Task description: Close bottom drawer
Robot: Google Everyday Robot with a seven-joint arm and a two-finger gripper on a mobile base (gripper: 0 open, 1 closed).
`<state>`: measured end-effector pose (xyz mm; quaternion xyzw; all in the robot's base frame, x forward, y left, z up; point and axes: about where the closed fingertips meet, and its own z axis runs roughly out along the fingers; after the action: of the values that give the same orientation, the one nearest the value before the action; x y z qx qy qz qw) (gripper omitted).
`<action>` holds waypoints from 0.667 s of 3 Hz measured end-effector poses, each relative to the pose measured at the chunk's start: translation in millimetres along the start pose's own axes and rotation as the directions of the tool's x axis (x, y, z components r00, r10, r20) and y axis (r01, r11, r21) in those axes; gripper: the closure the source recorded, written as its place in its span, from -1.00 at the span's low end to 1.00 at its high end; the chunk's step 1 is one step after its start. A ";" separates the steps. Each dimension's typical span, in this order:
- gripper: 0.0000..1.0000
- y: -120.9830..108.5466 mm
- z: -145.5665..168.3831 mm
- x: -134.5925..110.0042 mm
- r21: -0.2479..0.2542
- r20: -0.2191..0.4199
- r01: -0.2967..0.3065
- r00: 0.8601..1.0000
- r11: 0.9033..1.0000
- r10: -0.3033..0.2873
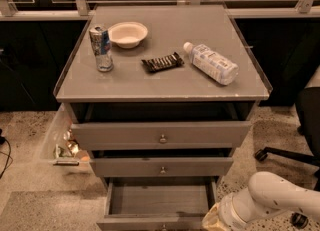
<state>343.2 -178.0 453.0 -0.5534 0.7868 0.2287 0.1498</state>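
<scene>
The bottom drawer (159, 201) of the grey cabinet is pulled out. Its grey box interior shows, and its front lies at the bottom edge of the view. Above it are the mid-width drawer front (162, 167) and the widest drawer front (161, 135), each with a round knob. My white arm (270, 200) comes in from the lower right. My gripper (214, 221) is at the drawer's right front corner, mostly cut off by the bottom edge of the view.
On the cabinet top (165, 82) are a can (101, 48), a white bowl (128, 34), a dark snack bar (162, 62) and a lying plastic bottle (212, 63). A clear bin of litter (64, 142) stands at the left. An office chair base (285, 157) is at the right.
</scene>
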 end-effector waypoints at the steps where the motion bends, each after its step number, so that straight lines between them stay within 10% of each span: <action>1: 1.00 0.0 0.0 0.0 0.000 0.000 0.000 1.000 1.000 0.000; 2: 1.00 0.0 0.0 0.0 0.000 0.000 0.000 1.000 1.000 0.000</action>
<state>343.2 -177.9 453.0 -0.5534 0.7867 0.2288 0.1498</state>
